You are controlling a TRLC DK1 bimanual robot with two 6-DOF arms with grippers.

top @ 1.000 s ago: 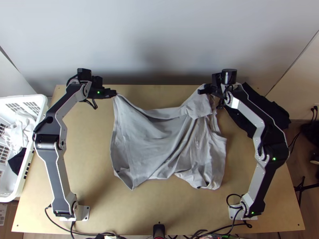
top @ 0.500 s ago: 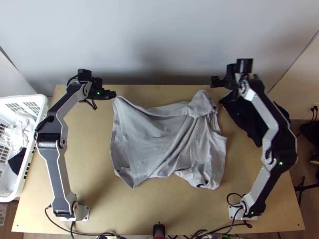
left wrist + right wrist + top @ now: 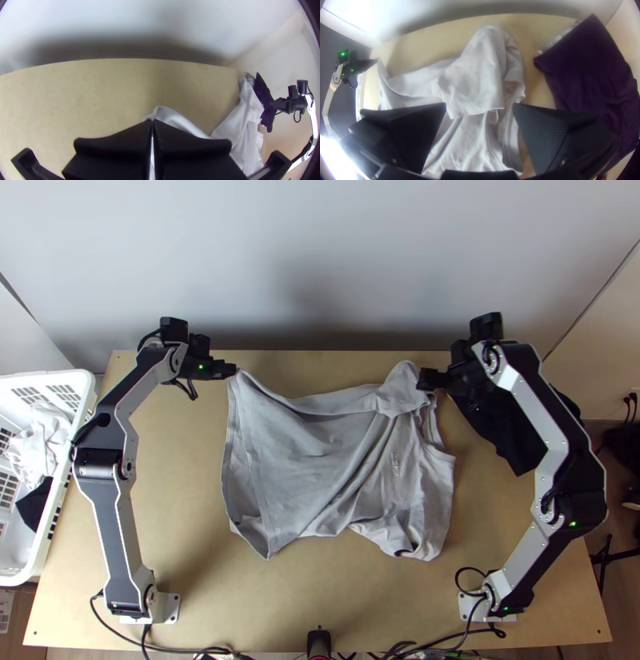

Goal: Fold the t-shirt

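Pale wooden table [image 3: 176,500] under the loosely spread t-shirt [image 3: 320,452], whose small marking [image 3: 456,161] is unreadable; left gripper [image 3: 232,370] clamps a far corner, right gripper [image 3: 424,379] has fingers wide apart

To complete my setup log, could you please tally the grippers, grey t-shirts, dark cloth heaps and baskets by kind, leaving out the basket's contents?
Grippers: 2 (left gripper, right gripper)
Grey t-shirt: 1
Dark cloth heap: 1
White basket: 1
Total: 5
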